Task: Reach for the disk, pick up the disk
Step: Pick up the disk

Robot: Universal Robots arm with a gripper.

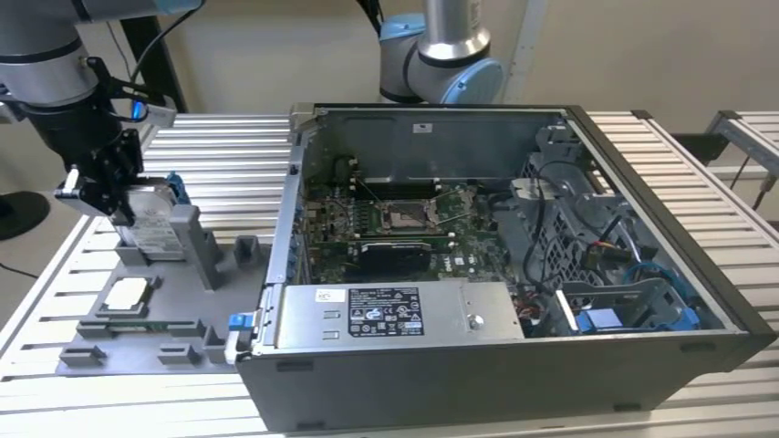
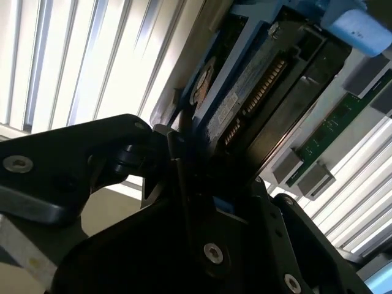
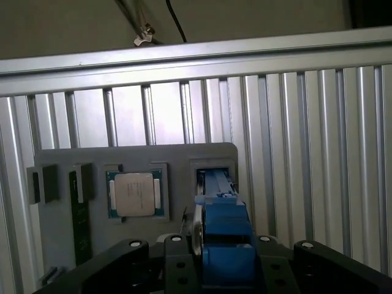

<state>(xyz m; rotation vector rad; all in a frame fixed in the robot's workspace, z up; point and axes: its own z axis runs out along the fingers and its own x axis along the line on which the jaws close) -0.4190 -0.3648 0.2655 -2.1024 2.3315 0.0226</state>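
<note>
One disk, one chip, one computer case, two robot arms.

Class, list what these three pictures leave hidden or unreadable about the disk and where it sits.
- Exterior view: the disk has its upper corner behind the gripper, and its lower edge is sunk in the grey holder.
- First wrist view: the disk shows edge-on, so its label face is unseen. The gripper's black body covers its near end.
- Second wrist view: the gripper's black body covers one end of the disk.

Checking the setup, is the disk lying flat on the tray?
No, the disk stands upright on edge in the gray holder.
</note>
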